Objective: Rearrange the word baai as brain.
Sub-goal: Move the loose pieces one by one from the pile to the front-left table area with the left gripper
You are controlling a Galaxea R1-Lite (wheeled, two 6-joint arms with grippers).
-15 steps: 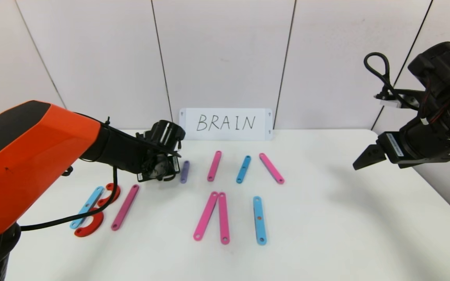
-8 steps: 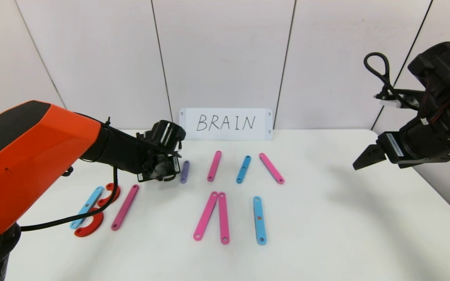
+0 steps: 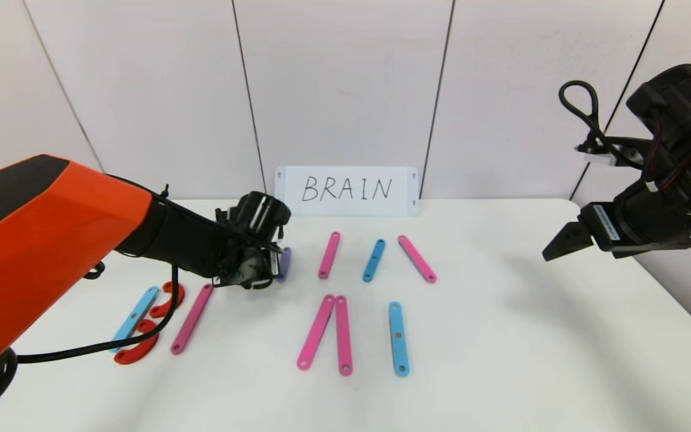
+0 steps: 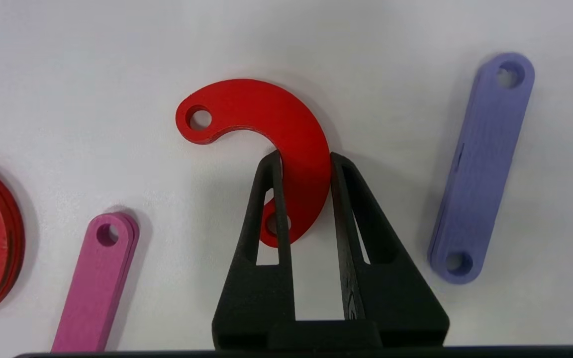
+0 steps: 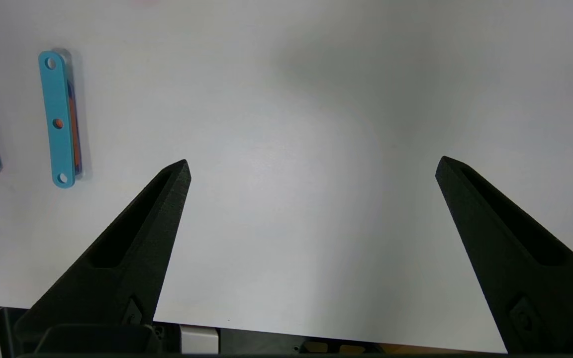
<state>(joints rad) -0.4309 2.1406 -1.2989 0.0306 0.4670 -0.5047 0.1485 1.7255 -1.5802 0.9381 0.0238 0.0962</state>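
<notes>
My left gripper [image 4: 305, 158] is shut on a red C-shaped curve [image 4: 276, 119], which sits low over the table; whether it touches the table is unclear. In the head view the wrist [image 3: 249, 252] hides that curve. A purple strip [image 4: 483, 169] lies just beside it, partly covered by the wrist in the head view [image 3: 285, 264]. At the left, a light-blue strip [image 3: 134, 317] with two red curves [image 3: 168, 297] forms a B, next to a mauve strip [image 3: 192, 318]. My right gripper [image 3: 561, 243] hangs open over the table's right side.
Loose strips lie mid-table: pink [image 3: 329, 255], light blue [image 3: 373, 260] and pink [image 3: 417, 258] in the far row, a pink pair [image 3: 317, 331] and a light-blue one [image 3: 399, 339] nearer. A white card [image 3: 347, 191] reading BRAIN leans on the back wall.
The left gripper has closed on the red curve. The left arm has shifted slightly right and now covers part of the purple strip. The right arm has not moved.
</notes>
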